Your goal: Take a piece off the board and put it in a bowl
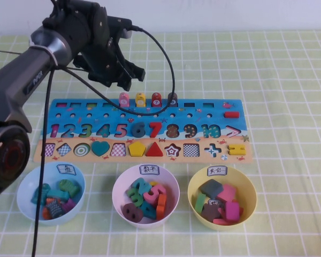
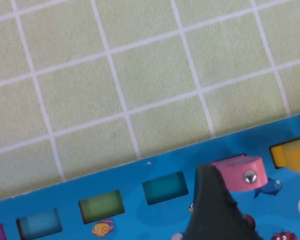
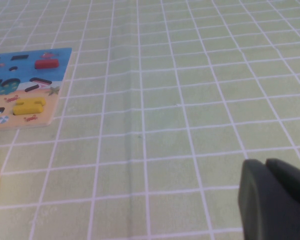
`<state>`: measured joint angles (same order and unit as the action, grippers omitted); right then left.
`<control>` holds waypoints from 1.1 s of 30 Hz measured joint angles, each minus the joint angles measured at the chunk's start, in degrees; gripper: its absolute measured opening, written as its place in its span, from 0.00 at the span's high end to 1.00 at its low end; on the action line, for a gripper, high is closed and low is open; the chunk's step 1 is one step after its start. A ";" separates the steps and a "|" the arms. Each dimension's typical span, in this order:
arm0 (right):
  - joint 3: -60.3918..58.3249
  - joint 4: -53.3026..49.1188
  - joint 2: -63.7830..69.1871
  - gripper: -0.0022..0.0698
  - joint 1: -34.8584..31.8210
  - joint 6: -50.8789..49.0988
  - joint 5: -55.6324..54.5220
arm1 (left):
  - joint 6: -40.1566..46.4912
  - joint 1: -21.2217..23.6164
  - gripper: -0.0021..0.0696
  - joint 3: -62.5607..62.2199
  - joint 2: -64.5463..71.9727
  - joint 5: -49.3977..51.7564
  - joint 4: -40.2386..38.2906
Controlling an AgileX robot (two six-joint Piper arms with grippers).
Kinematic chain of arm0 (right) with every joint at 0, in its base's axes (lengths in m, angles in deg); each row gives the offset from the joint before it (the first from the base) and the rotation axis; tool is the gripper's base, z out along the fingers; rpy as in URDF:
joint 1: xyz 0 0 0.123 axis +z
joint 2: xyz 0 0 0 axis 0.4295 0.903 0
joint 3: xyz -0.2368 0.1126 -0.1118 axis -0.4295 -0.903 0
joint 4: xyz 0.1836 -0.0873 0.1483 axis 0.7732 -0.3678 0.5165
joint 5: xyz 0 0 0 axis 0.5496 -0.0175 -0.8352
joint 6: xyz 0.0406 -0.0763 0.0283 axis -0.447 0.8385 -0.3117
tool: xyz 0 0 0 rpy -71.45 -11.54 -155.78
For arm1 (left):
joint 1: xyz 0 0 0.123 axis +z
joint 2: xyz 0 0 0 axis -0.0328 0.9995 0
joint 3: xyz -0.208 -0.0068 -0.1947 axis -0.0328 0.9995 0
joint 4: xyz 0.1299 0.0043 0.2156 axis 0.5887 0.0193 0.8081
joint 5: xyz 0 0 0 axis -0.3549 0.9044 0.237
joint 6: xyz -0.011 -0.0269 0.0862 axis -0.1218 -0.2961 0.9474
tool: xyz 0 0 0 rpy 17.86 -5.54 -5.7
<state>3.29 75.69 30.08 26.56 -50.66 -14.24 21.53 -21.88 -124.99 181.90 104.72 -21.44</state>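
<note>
The left gripper point(image 1: 129, 80) hangs over the far edge of the board point(image 1: 150, 110), just behind and above the pink piece point(image 1: 124, 99). Its fingers are spread, with nothing between them; in the left wrist view 1 dark fingertip point(image 2: 212, 210) stands just beside the piece point(image 2: 240, 172), whether touching or not cannot be told. The piece sits upright in its slot at the left end of a row of 4 peg blocks, with the yellow block point(image 1: 140, 99) directly beside it. The light blue bowl point(image 1: 27, 184) lies at the near left, on the other side of the board, already holding several pieces.

The right gripper point(image 3: 272, 200) is out of the high view; the right wrist view shows it low over bare tablecloth, well apart from the board's end, its fingers together and holding nothing.

Risks, as judged:
1. The yellow block stands close, so a finger coming down on that side could strike or lift it too.
2. A shallow or off-centre pinch on the rounded top could let the piece slip or tip.
3. A tight peg could drag the board upward.
4. The carry passes over the bowl's rim; a low path could knock it.
</note>
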 joint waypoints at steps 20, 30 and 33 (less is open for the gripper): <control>0.00 0.00 0.00 0.99 0.00 0.00 0.00 | -0.66 0.00 0.49 -0.03 3.78 -0.41 0.00; 0.00 0.00 0.00 0.99 0.00 0.00 0.00 | -1.61 0.00 0.49 -0.03 4.44 -1.26 -0.12; 0.00 0.00 0.00 0.99 0.00 0.00 0.00 | -2.08 0.00 0.49 -0.03 4.49 -1.26 -0.21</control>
<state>3.29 75.69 30.08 26.56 -50.66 -14.24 19.45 -21.88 -125.02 186.39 103.46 -21.65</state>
